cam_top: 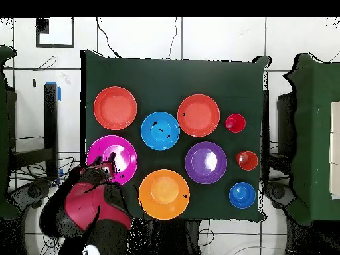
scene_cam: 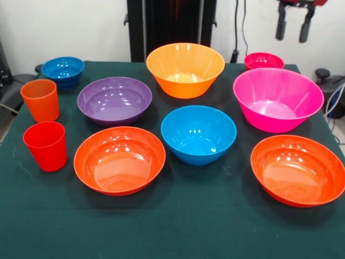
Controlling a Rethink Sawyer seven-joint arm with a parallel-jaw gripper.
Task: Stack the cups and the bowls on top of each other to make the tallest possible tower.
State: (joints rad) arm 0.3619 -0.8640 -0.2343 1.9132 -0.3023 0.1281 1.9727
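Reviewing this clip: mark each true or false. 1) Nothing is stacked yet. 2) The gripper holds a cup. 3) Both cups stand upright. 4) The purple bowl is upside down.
1) True: every bowl sits alone on the table, including the large pink bowl.
2) False: the gripper hangs open and empty above the table's edge.
3) True: the orange cup and red cup stand upright.
4) False: the purple bowl sits mouth up.

Bright, even room light from overhead, and every glossy bowl throws it back: white glints sit in the purple bowl (scene_cam: 114,100) and the nearer blue bowl (scene_cam: 198,134). Shadows on the green cloth (scene_cam: 178,221) are soft and short. The front view is crisp throughout.
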